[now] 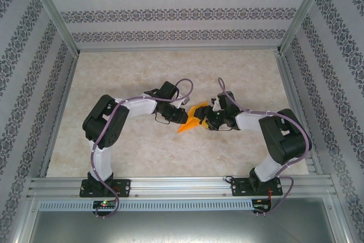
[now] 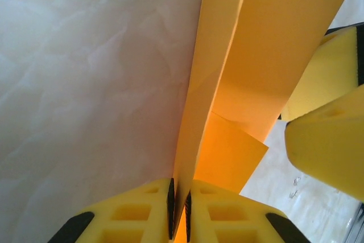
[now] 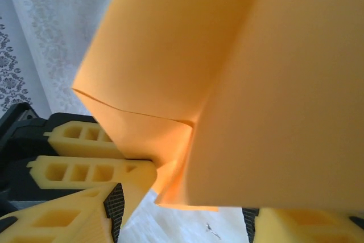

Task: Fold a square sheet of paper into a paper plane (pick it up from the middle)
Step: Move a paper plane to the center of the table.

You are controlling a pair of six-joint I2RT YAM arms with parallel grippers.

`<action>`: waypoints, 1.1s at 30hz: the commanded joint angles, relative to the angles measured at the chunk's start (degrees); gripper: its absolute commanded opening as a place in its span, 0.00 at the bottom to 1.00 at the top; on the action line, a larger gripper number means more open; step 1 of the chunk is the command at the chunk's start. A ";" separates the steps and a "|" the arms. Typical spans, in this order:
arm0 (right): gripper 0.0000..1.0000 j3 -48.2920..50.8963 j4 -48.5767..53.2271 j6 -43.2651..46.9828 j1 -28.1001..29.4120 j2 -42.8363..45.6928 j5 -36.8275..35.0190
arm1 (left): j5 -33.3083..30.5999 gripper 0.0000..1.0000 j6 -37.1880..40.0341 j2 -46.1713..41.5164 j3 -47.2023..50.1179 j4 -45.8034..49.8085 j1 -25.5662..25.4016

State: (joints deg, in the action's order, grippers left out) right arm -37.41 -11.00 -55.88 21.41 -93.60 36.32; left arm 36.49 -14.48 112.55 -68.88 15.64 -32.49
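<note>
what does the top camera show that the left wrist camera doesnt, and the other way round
Top camera: the whole left arm and right arm, bent inward so the left gripper and right gripper meet over the middle of the table, with patterned walls around. Left wrist camera: a close look at the left fingers pinched shut on the edge of the paper, and its folded layers. Both: the orange paper between the two grippers.

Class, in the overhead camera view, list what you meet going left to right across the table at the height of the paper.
left arm → left gripper → orange paper → right gripper → right arm
</note>
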 commanded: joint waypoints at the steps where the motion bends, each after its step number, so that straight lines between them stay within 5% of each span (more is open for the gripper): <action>1: 0.59 -1.22 0.20 -1.13 0.95 -0.70 -1.59 | 2.01 0.17 -1.08 -1.63 0.87 -2.67 0.85; 33: 0.52 -1.85 -2.69 -9.09 4.78 -2.07 -1.16 | 5.01 0.15 -3.56 -2.22 4.70 -7.14 2.73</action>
State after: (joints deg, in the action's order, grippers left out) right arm -39.64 -12.75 -63.48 25.41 -96.40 35.00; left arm 39.46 -16.64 112.51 -65.43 10.83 -30.59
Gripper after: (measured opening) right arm 0.523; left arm 0.153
